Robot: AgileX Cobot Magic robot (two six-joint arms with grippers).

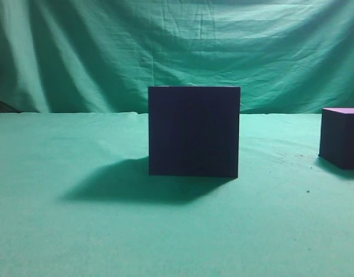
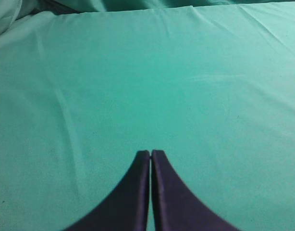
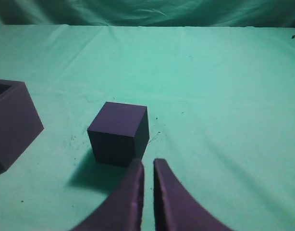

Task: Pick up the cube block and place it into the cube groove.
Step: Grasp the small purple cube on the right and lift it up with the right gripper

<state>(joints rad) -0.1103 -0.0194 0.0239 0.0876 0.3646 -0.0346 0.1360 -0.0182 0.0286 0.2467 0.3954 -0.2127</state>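
Observation:
The cube block point(image 1: 342, 137) is a small dark purple cube with a lighter top, standing at the right edge of the exterior view. In the right wrist view it point(image 3: 119, 132) sits just ahead and left of my right gripper point(image 3: 147, 162), whose fingers are together with only a thin gap and hold nothing. The cube groove point(image 1: 194, 131) is the big dark navy box in the middle of the table; its corner and hollow top show at the left of the right wrist view point(image 3: 10, 122). My left gripper point(image 2: 151, 153) is shut and empty over bare cloth. Neither gripper shows in the exterior view.
Green cloth point(image 1: 79, 231) covers the table and hangs as a backdrop point(image 1: 177, 46) behind it. The table's far edge runs across the top of the right wrist view point(image 3: 186, 25). A few dark specks lie on the cloth near the cube.

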